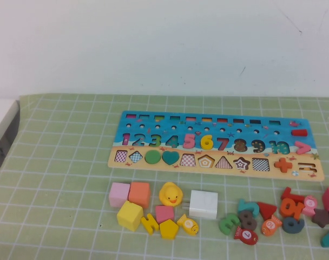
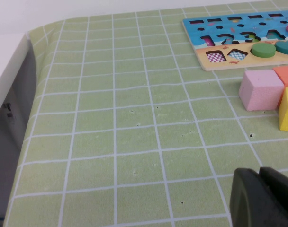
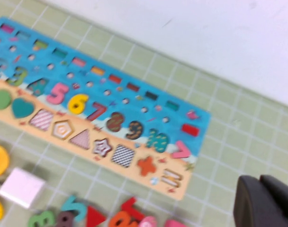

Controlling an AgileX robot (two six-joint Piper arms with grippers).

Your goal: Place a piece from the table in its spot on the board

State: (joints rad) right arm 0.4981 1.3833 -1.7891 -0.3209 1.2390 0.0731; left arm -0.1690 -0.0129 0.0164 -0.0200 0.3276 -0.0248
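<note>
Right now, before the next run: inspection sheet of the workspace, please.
Surface: light green mat with white grid, flat.
Job's things: long blue-and-tan wooden puzzle board; yellow wooden number 6 already seated in its slot.
Clutter: pink, orange and yellow foam cubes, yellow rubber duck, white block, loose coloured digits and shapes.
Grippers: left gripper shut, low over bare mat; right gripper shut, raised beyond the board's end, empty.
Cables: nothing seen.
Surroundings: white wall.
</note>
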